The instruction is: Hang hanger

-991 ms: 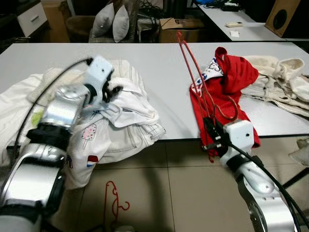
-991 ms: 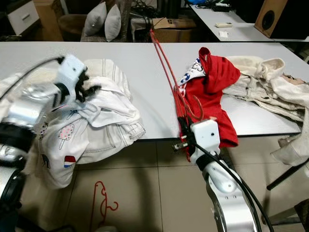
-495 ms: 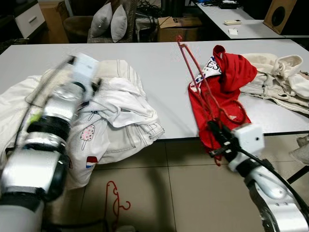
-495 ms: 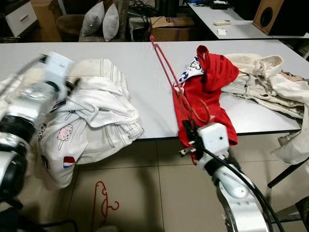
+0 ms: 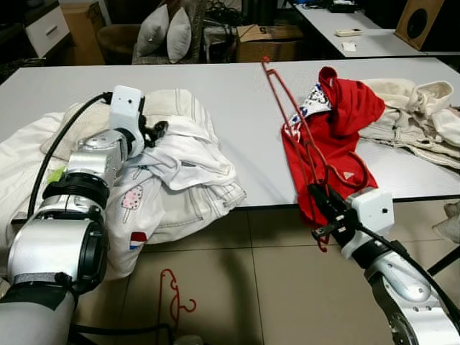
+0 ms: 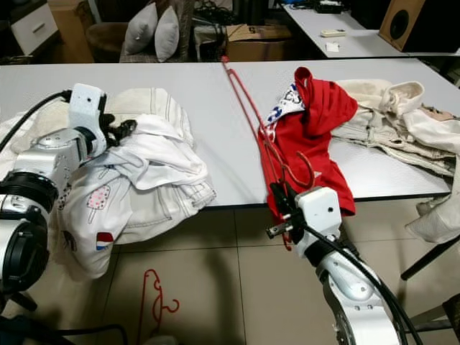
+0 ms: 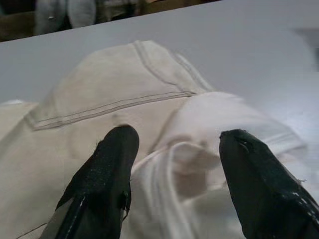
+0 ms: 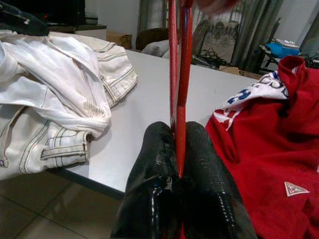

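Nearest me, a spare hanger (image 5: 171, 300) lay on the floor. My right claw (image 5: 321, 213) was clenched on the red hanger (image 5: 295, 126) below the counter (image 5: 237, 97) edge; the hanger leaned up across the red shirt (image 5: 334, 136). I judged a snag likely: lifting could drag the shirt off. Farther left, my left claw (image 7: 174, 164) hovered released over the white clothes (image 5: 172, 169), risking entanglement.

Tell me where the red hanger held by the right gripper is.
The red hanger slants over the grey table, against the left edge of the red shirt, its lower end clamped in the right gripper at the table's front edge.
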